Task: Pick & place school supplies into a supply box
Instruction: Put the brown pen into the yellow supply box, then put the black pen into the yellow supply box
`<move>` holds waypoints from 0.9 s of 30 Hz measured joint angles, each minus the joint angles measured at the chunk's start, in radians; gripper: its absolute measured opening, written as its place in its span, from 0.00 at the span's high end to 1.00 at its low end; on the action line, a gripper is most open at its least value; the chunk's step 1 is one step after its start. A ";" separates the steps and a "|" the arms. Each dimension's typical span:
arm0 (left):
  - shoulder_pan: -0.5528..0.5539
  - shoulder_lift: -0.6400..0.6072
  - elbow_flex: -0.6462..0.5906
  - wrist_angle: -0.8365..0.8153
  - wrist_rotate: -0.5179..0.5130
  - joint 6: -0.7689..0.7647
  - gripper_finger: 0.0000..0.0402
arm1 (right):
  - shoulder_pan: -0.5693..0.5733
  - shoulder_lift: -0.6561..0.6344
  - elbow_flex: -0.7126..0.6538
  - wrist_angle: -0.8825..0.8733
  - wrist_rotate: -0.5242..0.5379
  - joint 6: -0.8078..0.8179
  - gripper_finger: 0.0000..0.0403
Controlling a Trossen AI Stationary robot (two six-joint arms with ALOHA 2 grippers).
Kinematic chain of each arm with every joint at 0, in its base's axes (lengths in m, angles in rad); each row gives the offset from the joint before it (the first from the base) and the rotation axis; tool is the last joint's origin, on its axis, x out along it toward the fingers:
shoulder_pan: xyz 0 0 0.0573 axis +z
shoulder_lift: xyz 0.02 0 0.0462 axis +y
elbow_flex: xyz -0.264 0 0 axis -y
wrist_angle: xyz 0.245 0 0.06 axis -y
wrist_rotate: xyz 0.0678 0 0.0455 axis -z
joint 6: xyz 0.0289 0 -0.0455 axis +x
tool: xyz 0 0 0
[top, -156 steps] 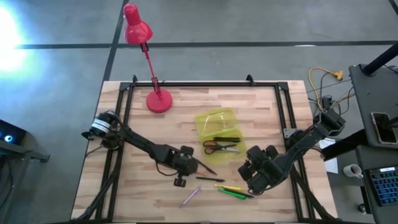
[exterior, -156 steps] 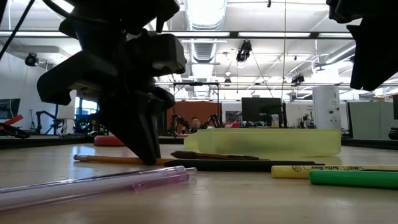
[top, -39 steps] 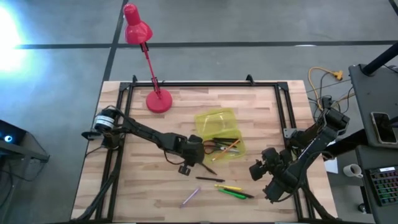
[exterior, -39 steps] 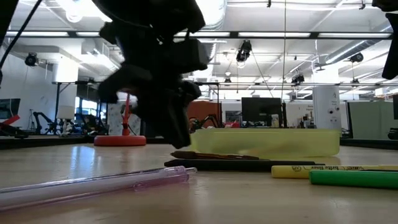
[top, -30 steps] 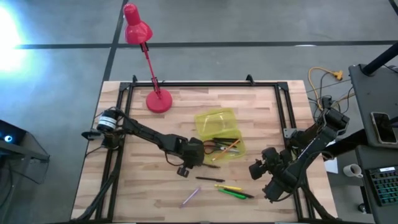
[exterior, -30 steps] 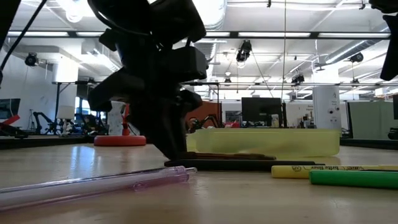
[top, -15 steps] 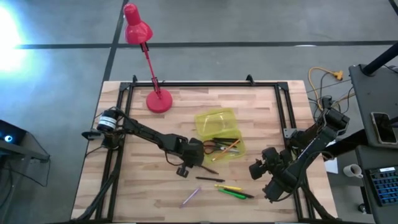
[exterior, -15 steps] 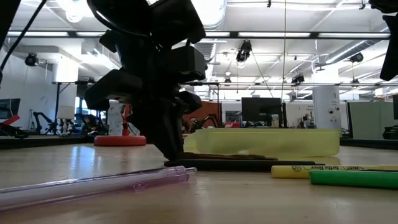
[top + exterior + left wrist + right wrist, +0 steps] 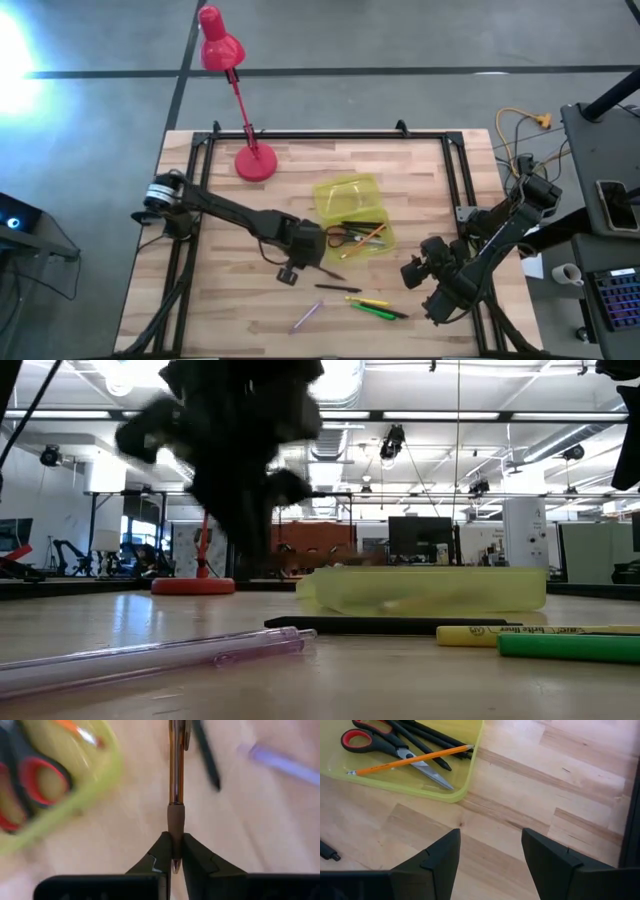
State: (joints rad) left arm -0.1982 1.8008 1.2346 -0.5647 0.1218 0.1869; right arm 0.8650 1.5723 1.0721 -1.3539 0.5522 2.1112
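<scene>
My left gripper is shut on a brown pen just near of the yellow-green supply box, whose rim also shows in the left wrist view. Red-handled scissors, an orange pencil and black pens lie inside the box. A black pen, a yellow marker, a green marker and a purple pen lie flat on the table nearer the front. My right gripper hangs open above bare wood, right of the box. My left gripper pinches the pen's brown rubber grip, close to the writing tip, between its two fingers. The fingers slant down from the table's left. The pen's barrel runs on ahead of the fingertips, in line with them. In the low view the pen is off the tabletop.
A red desk lamp stands on its round base at the far left. A black frame runs round the tabletop. Bare wood lies in front of and behind the left arm and between the box and the right gripper.
My left gripper has risen, carrying the brown pen with it. The pen lay on the table in front of the box half a second ago and is now lifted off it. The other supplies lie where they were.
</scene>
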 joint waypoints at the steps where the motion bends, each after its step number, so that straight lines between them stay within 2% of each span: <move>1: 0.000 -0.017 0.011 -0.004 0.000 -0.009 0.98 | 0.000 0.000 0.000 0.000 0.000 -0.002 0.50; 6: 0.023 -0.072 0.059 0.026 -0.002 -0.119 0.98 | 0.000 0.000 -0.003 -0.001 0.000 -0.002 0.50; 8: 0.049 -0.073 0.078 0.063 -0.032 -0.192 0.98 | 0.000 0.000 -0.004 0.000 0.000 0.006 0.50; 11: 0.104 -0.026 0.099 0.148 -0.087 -0.320 0.98 | 0.000 0.000 -0.005 0.000 0.000 0.033 0.50; 14: 0.157 0.043 0.136 0.180 -0.091 -0.462 0.98 | 0.000 0.000 -0.005 0.003 0.000 0.049 0.50; 18: 0.196 0.133 0.189 0.172 -0.096 -0.485 0.96 | 0.001 0.000 -0.002 0.023 -0.003 0.033 0.50; 21: 0.200 0.183 0.216 0.140 -0.087 -0.485 0.89 | 0.009 0.000 0.012 0.114 -0.004 -0.076 0.50; 27: 0.195 0.200 0.260 0.061 -0.072 -0.487 0.74 | 0.026 0.000 0.023 0.414 -0.019 -0.424 0.50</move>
State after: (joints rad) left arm -0.0036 2.0009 1.4943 -0.5040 0.0502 -0.3005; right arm 0.8913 1.5726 1.0950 -0.9395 0.5329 1.6871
